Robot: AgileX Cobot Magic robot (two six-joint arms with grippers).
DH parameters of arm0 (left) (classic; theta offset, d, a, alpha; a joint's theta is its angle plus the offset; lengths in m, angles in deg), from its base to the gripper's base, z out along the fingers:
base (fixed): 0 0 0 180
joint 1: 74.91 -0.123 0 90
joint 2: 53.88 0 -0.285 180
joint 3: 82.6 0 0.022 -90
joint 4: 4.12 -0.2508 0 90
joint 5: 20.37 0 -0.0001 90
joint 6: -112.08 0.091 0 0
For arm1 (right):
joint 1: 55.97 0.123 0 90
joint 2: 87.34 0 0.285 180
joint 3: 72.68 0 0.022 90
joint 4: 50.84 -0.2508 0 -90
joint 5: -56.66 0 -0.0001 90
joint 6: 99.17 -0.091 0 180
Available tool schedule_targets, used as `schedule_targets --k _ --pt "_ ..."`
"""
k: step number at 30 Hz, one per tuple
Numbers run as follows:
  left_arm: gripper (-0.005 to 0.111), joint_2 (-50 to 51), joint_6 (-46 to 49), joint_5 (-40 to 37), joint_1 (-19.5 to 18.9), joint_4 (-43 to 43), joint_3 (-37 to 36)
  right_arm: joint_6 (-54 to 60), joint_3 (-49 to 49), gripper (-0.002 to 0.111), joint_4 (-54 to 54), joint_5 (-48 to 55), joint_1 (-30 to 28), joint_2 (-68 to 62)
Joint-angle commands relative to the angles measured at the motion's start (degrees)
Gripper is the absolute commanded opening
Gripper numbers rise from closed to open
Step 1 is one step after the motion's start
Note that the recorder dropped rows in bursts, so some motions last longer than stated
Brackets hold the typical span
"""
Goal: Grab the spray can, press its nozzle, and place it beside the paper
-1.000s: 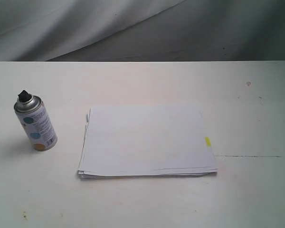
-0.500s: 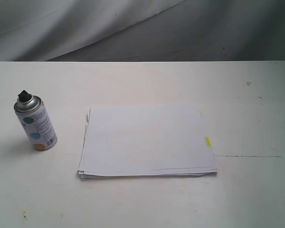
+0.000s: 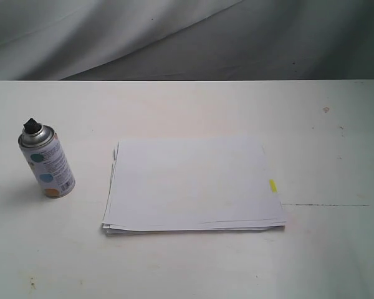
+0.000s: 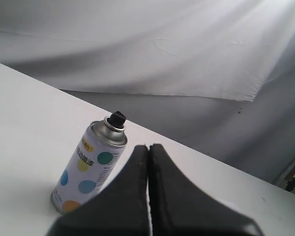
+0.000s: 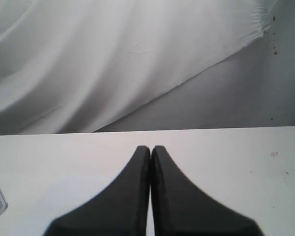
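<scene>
While the left gripper point(image 4: 148, 146) is clenched empty, the spray can point(image 4: 88, 169) stands apart, apparently ahead.

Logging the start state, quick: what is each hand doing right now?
The left hand is closed, holding nothing; the spray can stands untouched.
The right hand is closed, holding nothing.

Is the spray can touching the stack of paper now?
Apart. In the exterior view, the spray can stands upright to the left of the paper, and a strip of bare table shows plainly between them.
</scene>
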Motion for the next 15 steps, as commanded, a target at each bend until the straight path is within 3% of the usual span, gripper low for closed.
schedule_targets --k 1,15 --pt "0.000 -0.11 -0.06 -0.13 -0.02 -0.52 -0.54 0.24 3.21 0.000 -0.22 -2.98 0.00 0.13" --pt "0.000 -0.11 0.02 -1.29 -0.02 -7.12 -0.54 0.12 7.00 0.000 -0.86 -7.63 0.00 0.13"
